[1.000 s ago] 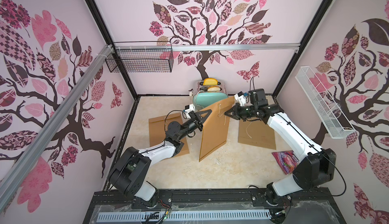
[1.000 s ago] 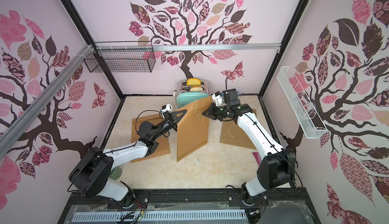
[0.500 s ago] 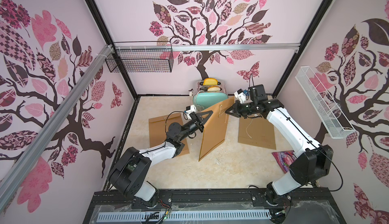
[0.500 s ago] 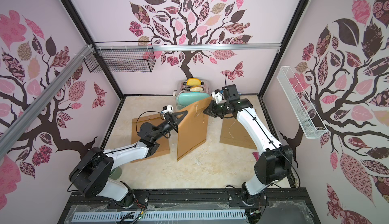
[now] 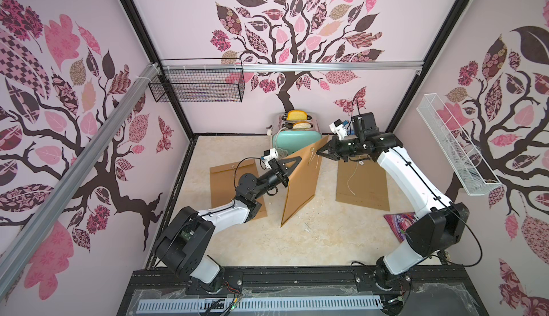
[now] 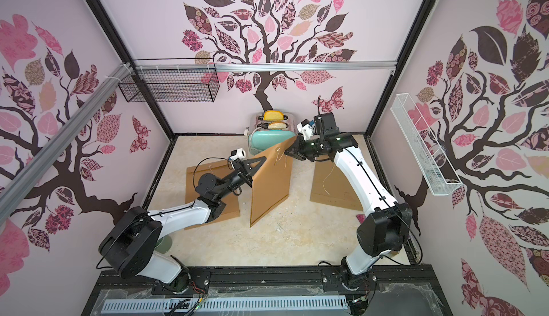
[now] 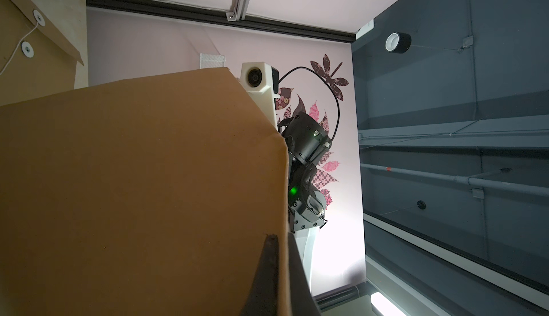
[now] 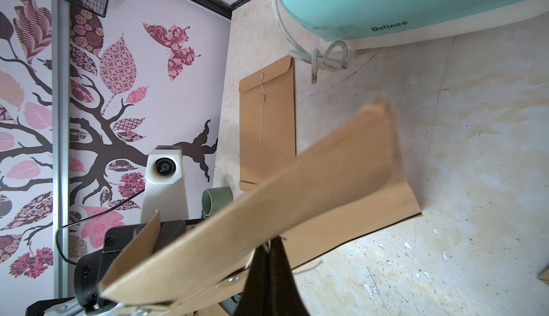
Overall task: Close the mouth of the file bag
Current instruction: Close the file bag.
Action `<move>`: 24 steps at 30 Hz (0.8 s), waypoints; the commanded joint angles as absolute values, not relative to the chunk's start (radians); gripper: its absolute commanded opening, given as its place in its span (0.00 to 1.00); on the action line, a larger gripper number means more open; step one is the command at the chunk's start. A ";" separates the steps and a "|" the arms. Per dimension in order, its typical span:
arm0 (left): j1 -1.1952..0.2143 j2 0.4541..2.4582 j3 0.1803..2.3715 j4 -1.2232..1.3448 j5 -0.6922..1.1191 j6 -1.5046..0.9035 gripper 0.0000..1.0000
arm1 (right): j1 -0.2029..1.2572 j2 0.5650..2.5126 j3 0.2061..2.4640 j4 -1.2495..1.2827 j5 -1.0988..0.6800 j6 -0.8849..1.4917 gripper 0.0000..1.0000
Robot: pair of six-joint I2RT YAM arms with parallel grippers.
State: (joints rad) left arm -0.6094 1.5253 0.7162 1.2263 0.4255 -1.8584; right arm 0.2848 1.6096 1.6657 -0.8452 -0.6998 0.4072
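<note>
Matt kraft-paper file bag (image 5: 300,186), glossy toaster (image 5: 292,141) (plastic-looking)

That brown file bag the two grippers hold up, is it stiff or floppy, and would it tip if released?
Probably fairly stiff: the file bag stands nearly flat, with only a slight bow near its top. Likely light: the left gripper and right gripper hold it by edge pinches alone. Released, it would probably topple, resting on a thin edge.

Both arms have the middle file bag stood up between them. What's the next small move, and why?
Probably the right gripper should fold the top edge it pinches down against the face of the file bag while the left gripper holds firm. Both are shut on the upright bag, its mouth gapes in the right wrist view, and the string hangs loose.
</note>
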 commanded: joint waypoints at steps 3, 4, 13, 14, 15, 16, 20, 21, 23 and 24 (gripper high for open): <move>-0.622 1.554 0.737 1.252 0.444 -1.851 0.00 | 0.319 1.580 1.692 -0.820 -0.733 0.419 0.00; -0.621 1.556 0.741 1.252 0.443 -1.849 0.00 | 0.333 1.577 1.690 -0.820 -0.727 0.419 0.00; -0.625 1.560 0.742 1.250 0.444 -1.851 0.00 | 0.360 1.571 1.705 -0.802 -0.734 0.422 0.00; -0.626 1.560 0.740 1.251 0.440 -1.852 0.00 | 0.360 1.570 1.710 -0.812 -0.723 0.415 0.00; -0.625 1.560 0.737 1.252 0.434 -1.853 0.00 | 0.360 1.565 1.712 -0.818 -0.708 0.412 0.00; -0.625 1.558 0.734 1.253 0.427 -1.852 0.00 | 0.356 1.562 1.708 -0.823 -0.701 0.410 0.00; -0.617 1.551 0.728 1.251 0.409 -1.852 0.00 | 0.318 1.549 1.674 -0.825 -0.731 0.404 0.00; -0.617 1.549 0.730 1.244 0.410 -1.850 0.00 | 0.311 1.541 1.664 -0.823 -0.730 0.403 0.00; -0.619 1.549 0.735 1.226 0.421 -1.849 0.00 | 0.301 1.519 1.649 -0.803 -0.732 0.408 0.00; -0.619 1.551 0.736 1.220 0.428 -1.847 0.00 | 0.301 1.510 1.650 -0.799 -0.731 0.408 0.00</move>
